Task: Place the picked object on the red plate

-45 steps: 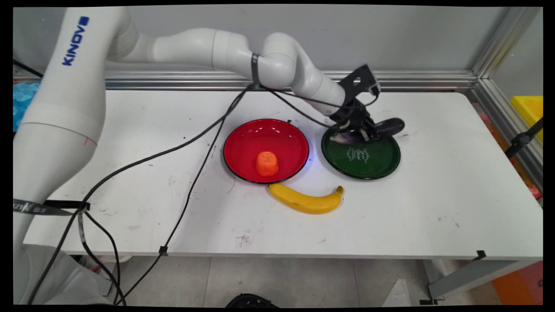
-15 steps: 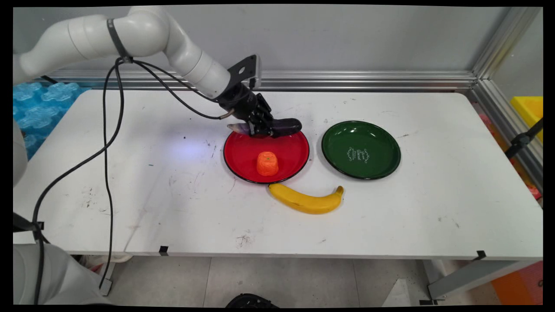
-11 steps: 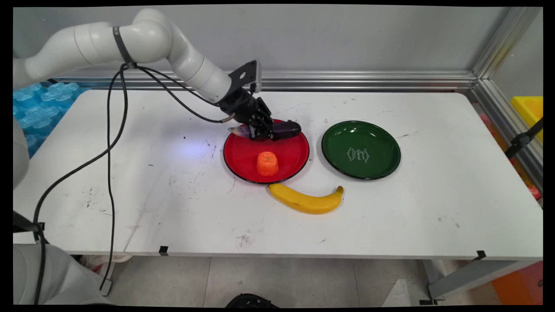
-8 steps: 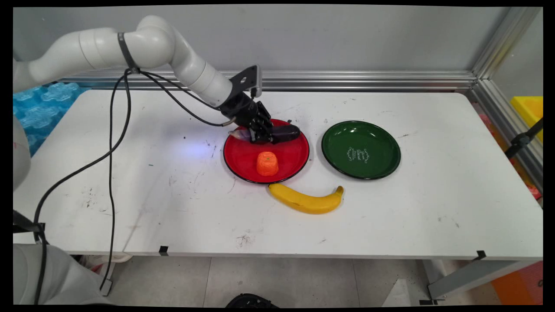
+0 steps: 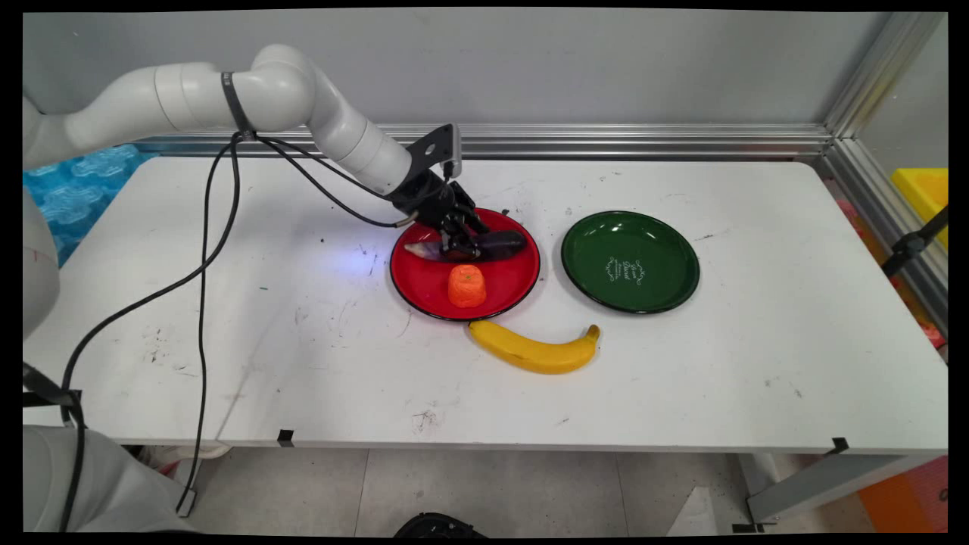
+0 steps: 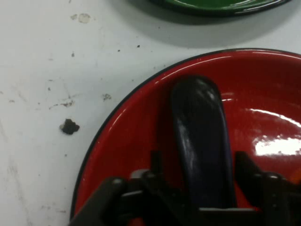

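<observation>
Open around the eggplant (image 5: 496,244) at mid-length, your claw (image 5: 456,244) has let it go on the red plate's (image 5: 424,291) far half, its long axis running left-right, just beyond the orange fruit (image 5: 466,285).

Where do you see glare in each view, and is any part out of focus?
Hand view: white glare on the red plate and the eggplant; the tool linkage at the bottom edge looks soft. Main view: faint sheen on the green plate, nothing clearly out of focus.
</observation>
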Tool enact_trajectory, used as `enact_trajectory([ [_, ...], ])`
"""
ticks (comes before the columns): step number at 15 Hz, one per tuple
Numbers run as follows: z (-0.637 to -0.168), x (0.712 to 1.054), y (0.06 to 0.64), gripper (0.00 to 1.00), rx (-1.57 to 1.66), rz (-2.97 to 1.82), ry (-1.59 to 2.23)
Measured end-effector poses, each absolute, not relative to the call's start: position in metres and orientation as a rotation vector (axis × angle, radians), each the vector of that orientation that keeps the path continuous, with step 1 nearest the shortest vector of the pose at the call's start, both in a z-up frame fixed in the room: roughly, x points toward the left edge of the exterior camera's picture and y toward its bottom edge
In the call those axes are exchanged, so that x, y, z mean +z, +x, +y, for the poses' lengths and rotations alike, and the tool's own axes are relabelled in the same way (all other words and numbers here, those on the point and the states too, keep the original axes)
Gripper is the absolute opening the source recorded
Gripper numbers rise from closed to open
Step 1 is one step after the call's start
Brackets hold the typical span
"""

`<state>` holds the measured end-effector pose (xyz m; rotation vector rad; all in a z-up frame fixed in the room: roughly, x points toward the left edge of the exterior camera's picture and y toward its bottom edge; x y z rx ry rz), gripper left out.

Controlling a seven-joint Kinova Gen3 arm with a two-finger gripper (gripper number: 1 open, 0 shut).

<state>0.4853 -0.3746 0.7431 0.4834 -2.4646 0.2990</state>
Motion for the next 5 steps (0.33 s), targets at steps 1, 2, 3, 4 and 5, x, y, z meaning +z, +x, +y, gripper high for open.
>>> enact_trajectory([
  [1, -0.3751, 0.7424, 0.4852, 1.0, 0.299, -2.463, 0.485],
  [2, -0.3756, 0.7419, 0.4852, 1.0, 0.299, -2.46, 0.487],
  [3, -0.3764, 0.7418, 0.4852, 1.0, 0.3, -2.457, 0.488],
  [4, -0.3774, 0.743, 0.485, 1.0, 0.303, -2.453, 0.487],
  [5, -0.3785, 0.7449, 0.4848, 1.0, 0.307, -2.447, 0.484],
])
